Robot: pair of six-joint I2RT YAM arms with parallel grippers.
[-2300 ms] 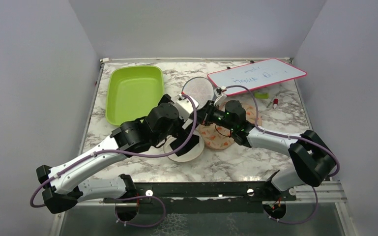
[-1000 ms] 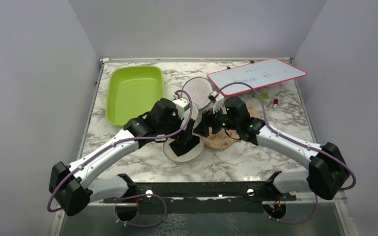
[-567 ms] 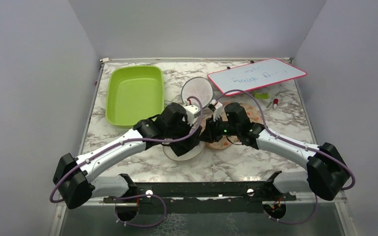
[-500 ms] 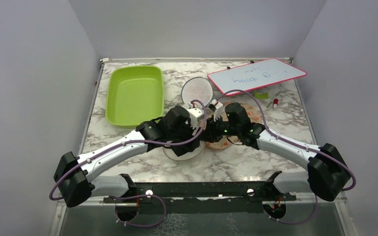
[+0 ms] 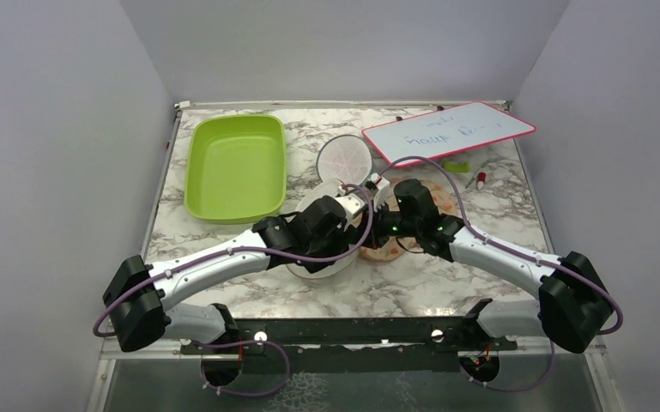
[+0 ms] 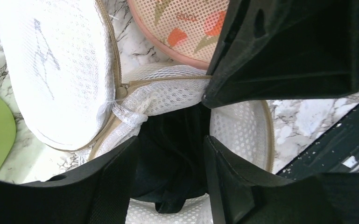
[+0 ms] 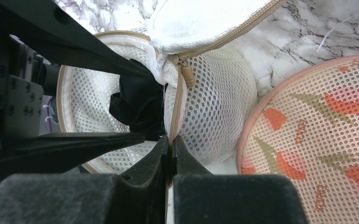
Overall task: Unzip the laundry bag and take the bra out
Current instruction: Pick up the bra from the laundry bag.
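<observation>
Black fabric of the bra [image 7: 137, 105] sits inside the unzipped laundry bag [image 7: 214, 107], whose tan rim the right gripper [image 7: 170, 142] pinches, while the left gripper [image 6: 170, 147] has just swung in, jaws spread astride it, so extraction looks near.

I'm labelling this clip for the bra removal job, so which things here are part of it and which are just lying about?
In the job: laundry bag, unzipped; bra inside it; left tool, open around the bra; right tool, pinching the bag's rim.
Lying about: green tray; whiteboard; floral pouch; plain mesh pod.
</observation>
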